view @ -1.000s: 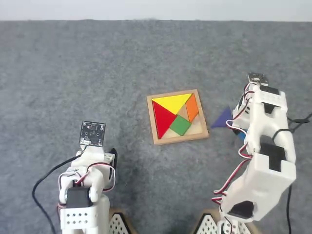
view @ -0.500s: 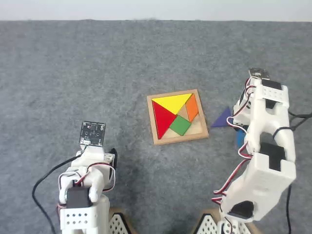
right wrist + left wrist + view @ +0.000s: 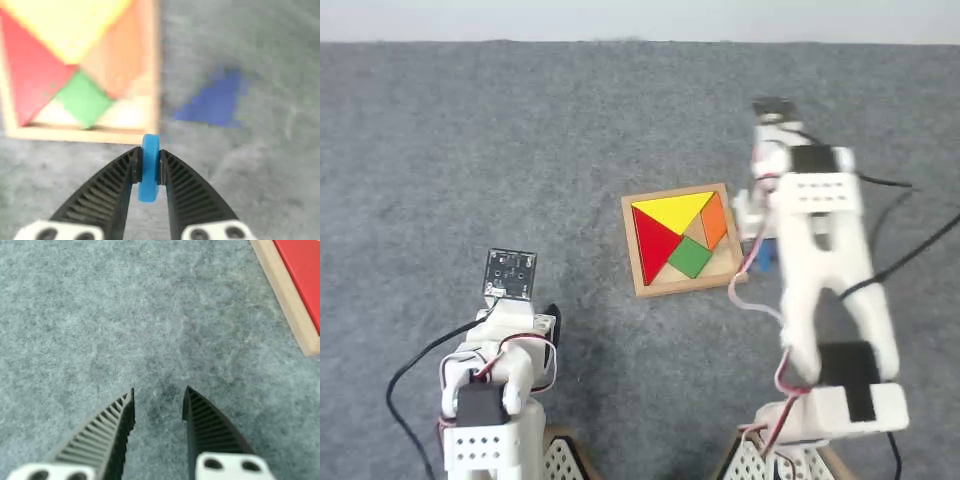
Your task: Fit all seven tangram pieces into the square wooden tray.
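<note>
Right gripper pinches light-blue flat tangram piece edge-up just beside square wooden tray, probably for lowering into its bare corner (left gripper spread, parked over grey carpet).

Wooden tray, coloured pieces inside, light-blue piece clamped on edge, dark-blue triangle beside tray
</note>
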### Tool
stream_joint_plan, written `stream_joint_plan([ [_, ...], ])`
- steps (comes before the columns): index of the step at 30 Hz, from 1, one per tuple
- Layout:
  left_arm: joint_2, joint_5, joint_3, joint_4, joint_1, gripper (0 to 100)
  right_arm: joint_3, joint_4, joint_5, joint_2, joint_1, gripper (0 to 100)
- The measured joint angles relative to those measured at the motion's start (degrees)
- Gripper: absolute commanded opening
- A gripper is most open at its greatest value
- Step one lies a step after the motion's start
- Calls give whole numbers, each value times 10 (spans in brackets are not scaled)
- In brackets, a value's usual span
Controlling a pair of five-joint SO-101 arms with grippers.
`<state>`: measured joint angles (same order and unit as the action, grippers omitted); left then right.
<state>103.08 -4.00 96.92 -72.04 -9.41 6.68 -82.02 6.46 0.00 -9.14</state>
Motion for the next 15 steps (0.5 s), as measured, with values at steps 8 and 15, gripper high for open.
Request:
stream_joint_plan([
  [8, 0, 0, 0, 0, 0, 153, -29, -4, 84, 11, -135, 9],
  [15, 0, 0, 0, 0, -1, 153, -105, -5, 214, 132, -189, 9],
])
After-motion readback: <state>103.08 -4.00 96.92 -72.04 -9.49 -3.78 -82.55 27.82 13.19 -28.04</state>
